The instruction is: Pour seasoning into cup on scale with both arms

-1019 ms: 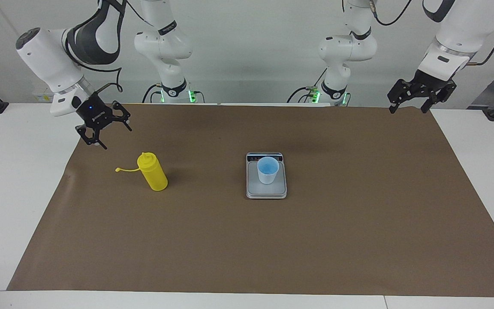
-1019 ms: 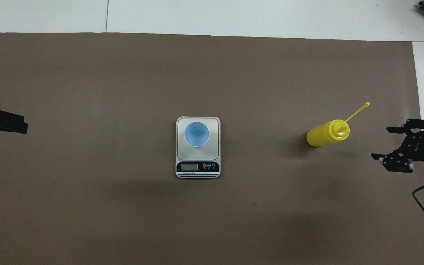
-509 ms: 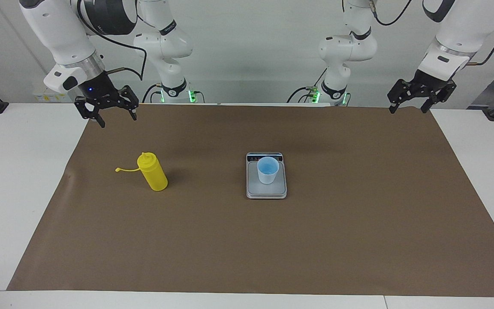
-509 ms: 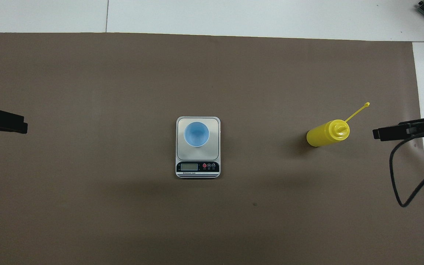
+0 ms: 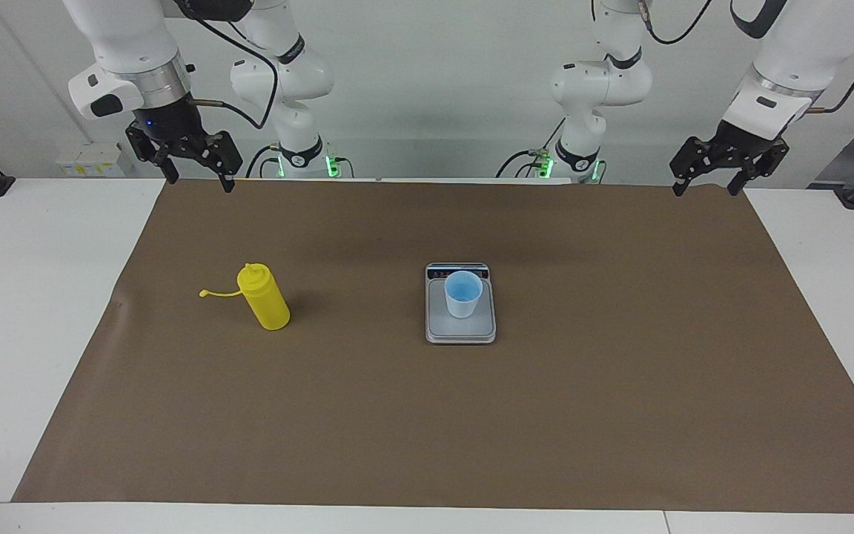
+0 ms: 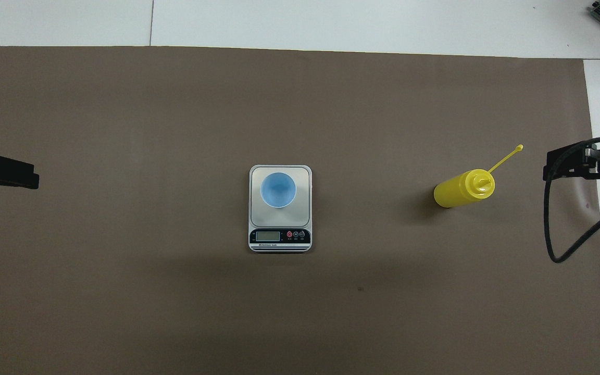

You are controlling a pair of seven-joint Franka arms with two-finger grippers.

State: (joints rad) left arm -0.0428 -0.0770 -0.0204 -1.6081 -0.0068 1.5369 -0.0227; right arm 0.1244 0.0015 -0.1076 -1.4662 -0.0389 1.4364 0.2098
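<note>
Seasoning (image 5: pixel 264 299): we see it upright on the brown mat (image 5: pixel 620 415), toward the right arm's end, untouched.
Cup (image 5: pixel 462 294): on the scale (image 5: pixel 460 331), mid-mat.
Right gripper (image 5: pixel 195 172): jaws spread, empty, over the mat's right edge.
Left gripper (image 5: pixel 707 180): jaws spread, empty, waiting over the mat's left edge.

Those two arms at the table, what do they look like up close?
Both are white, rounded, jointed arms with dark bands at the joints and black cables looping alongside. Each ends in a black two-finger claw of skeletal links; the left gripper hangs from a white wrist block. Green lights glow at the bases.
</note>
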